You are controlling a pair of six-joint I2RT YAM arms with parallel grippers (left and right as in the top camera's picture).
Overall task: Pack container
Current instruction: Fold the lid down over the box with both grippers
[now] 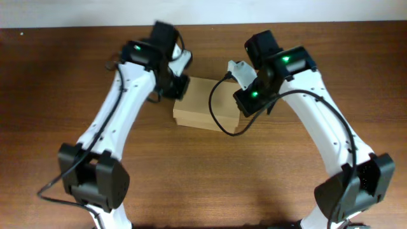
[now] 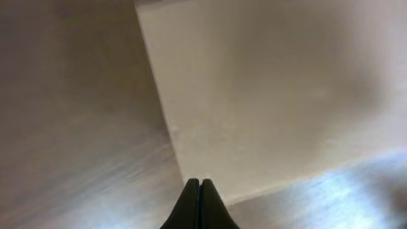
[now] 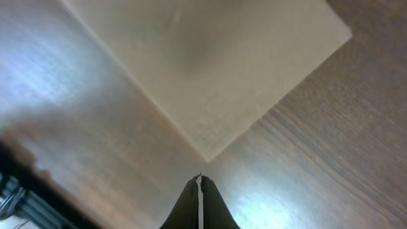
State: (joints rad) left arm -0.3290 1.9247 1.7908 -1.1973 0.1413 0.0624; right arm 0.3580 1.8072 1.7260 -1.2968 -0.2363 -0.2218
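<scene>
The container (image 1: 202, 105) is a plain tan cardboard box lying closed on the wooden table between my two arms. My left gripper (image 2: 200, 182) is shut with nothing in it, its tips right at the box's near corner; the box top (image 2: 267, 95) covers the upper right of that view. In the overhead view the left gripper (image 1: 178, 89) sits at the box's upper left edge. My right gripper (image 3: 200, 180) is shut and empty, just short of a corner of the container (image 3: 210, 70). From above, the right gripper (image 1: 245, 102) hangs over the box's right end.
The brown wooden table (image 1: 267, 172) spreads all round the box. A black cable (image 1: 216, 117) from the right arm loops across the box's right side. Both arm bases (image 1: 95, 181) stand at the front edge. A pale wall runs along the back.
</scene>
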